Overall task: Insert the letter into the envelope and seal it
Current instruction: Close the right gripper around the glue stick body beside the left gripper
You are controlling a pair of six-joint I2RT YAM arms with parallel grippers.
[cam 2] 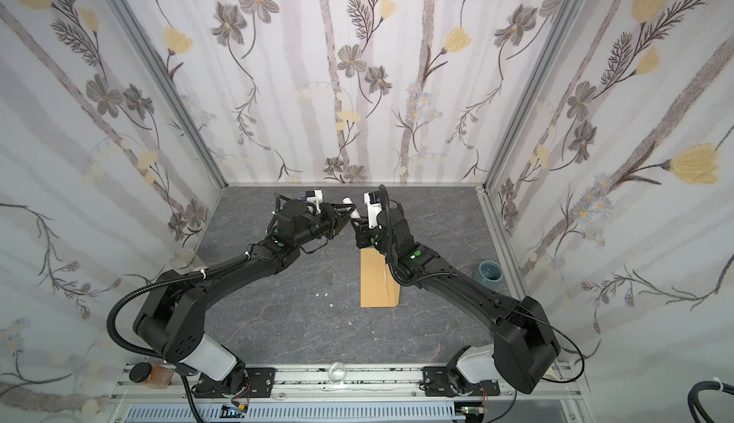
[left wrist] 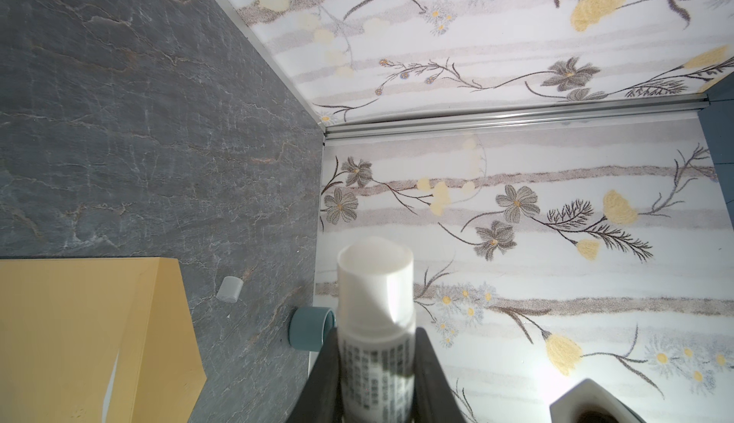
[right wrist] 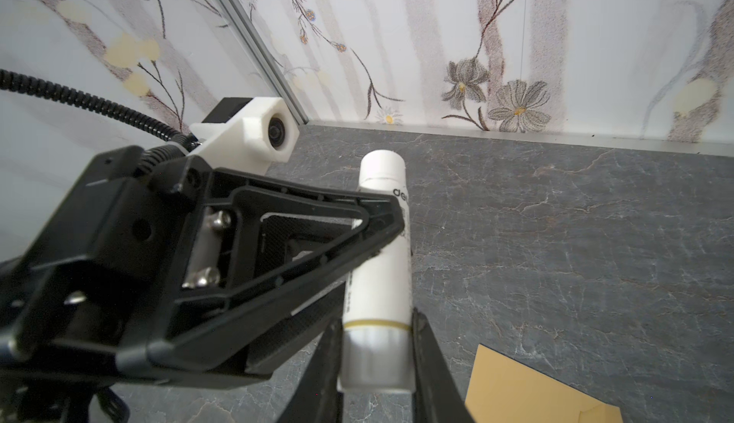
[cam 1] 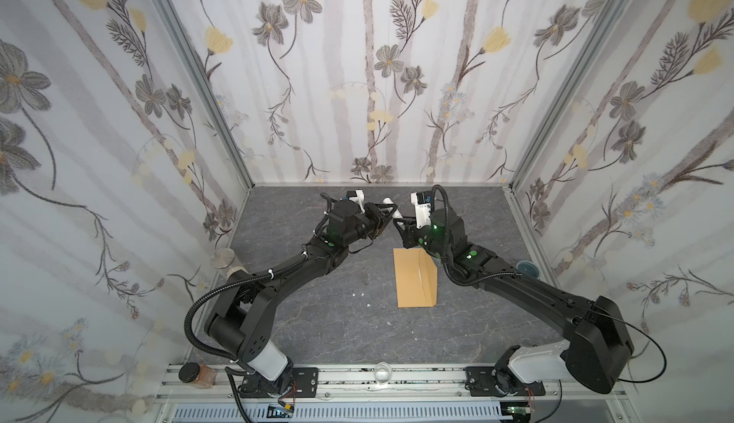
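Observation:
The tan envelope [cam 1: 415, 278] [cam 2: 377, 282] lies flat on the grey tabletop, right of centre, in both top views. Its corner also shows in the wrist views [left wrist: 79, 341] [right wrist: 528, 389]. The letter is out of view but for a white sliver at the envelope's opening. Above the table's far middle, both grippers hold one white glue stick [cam 1: 391, 207] [right wrist: 379, 274]. My left gripper [left wrist: 377, 345] [cam 1: 383, 218] is shut on its printed body. My right gripper [right wrist: 376, 333] [cam 1: 397, 224] is shut on its silver base end. The stick's white tip [left wrist: 373, 254] is bare.
A small pale cap [left wrist: 229, 289] lies on the table near a teal cup [cam 1: 528, 269] [left wrist: 310, 327] by the right wall. A lidded glass jar [cam 1: 224, 258] stands at the left wall. An amber jar [cam 1: 194, 373] and a clear glass [cam 1: 383, 373] sit on the front rail.

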